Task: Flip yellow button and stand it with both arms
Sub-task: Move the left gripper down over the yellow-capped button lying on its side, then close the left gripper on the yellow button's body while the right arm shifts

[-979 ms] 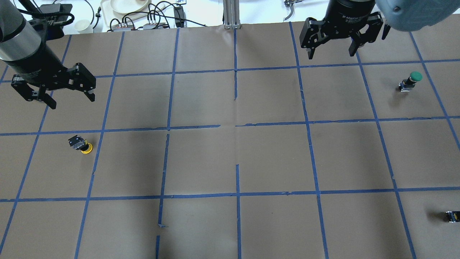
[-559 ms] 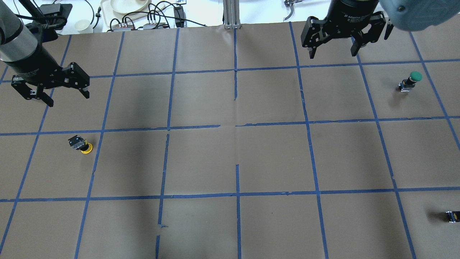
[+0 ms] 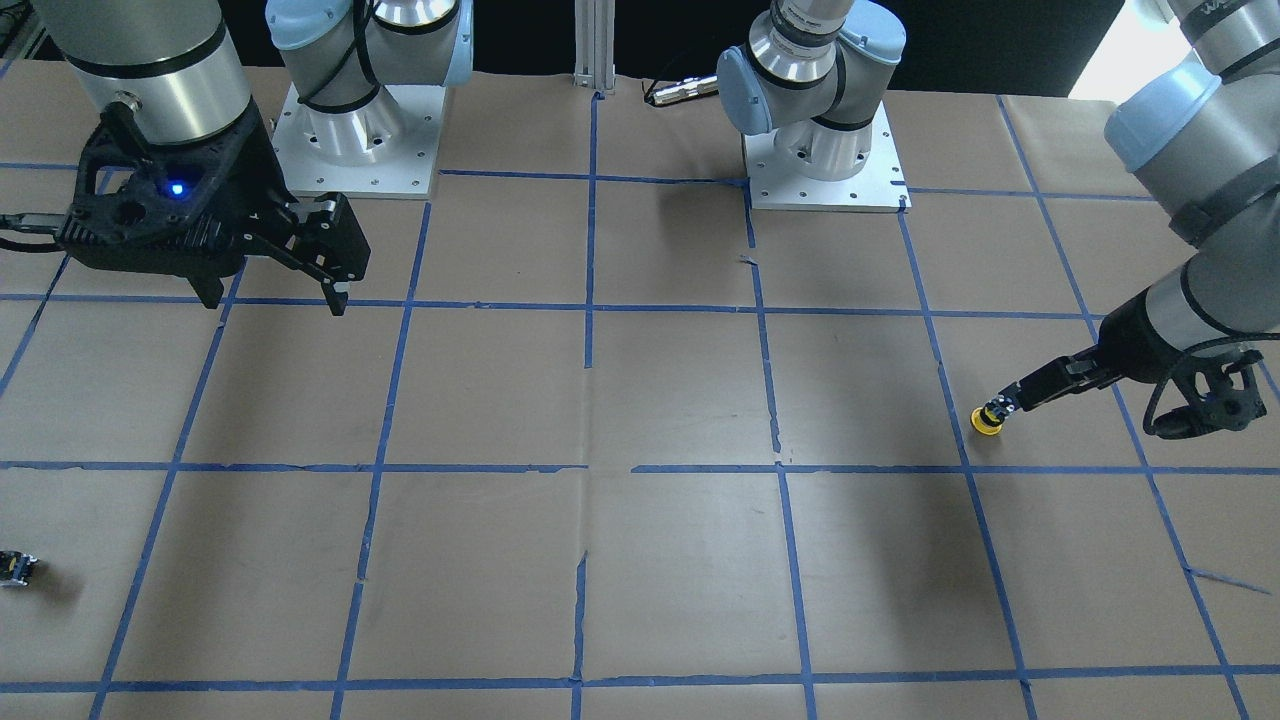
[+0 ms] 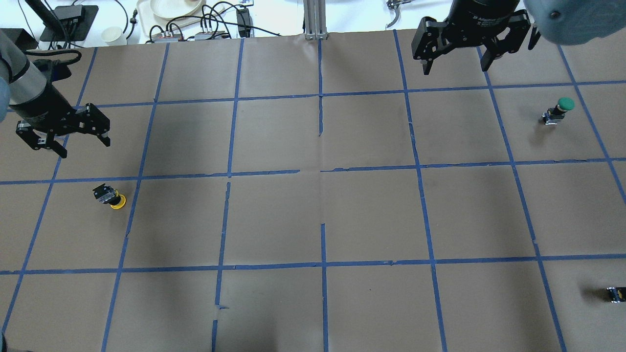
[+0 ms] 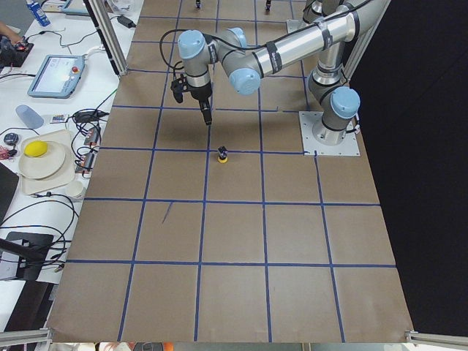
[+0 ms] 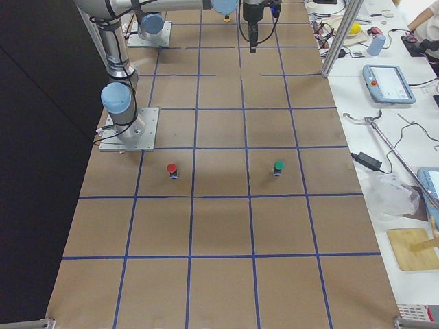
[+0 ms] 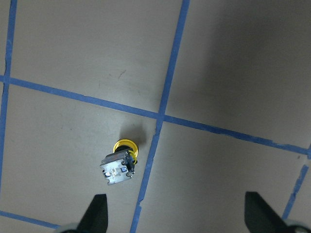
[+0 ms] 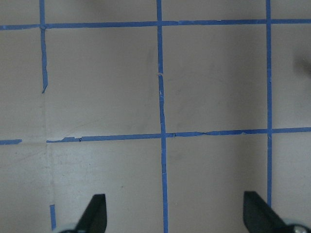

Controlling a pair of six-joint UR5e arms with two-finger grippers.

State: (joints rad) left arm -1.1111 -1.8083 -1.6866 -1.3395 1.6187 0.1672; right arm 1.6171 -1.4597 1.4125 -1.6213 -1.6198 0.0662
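Observation:
The yellow button (image 4: pixel 110 197) rests cap-down on the brown paper, its grey block base uppermost and leaning. It also shows in the front view (image 3: pixel 988 418), the left side view (image 5: pixel 222 155) and the left wrist view (image 7: pixel 120 165). My left gripper (image 4: pixel 84 146) is open and empty and hovers just beyond the button. In the left wrist view its fingertips (image 7: pixel 97 213) frame the lower edge, with the button nearer the left one. My right gripper (image 4: pixel 455 68) is open and empty, high over the far right squares, far from the button.
A green-capped button (image 4: pixel 559 110) stands at the far right. A red-capped button lies at the near right edge, its cap out of view. Its cap shows in the right side view. Blue tape lines grid the paper. Cables and dishes (image 4: pixel 171 10) lie past the far edge.
My left gripper has moved toward the view's left edge and looks smaller. My right gripper has hardly moved. The yellow button has not moved.

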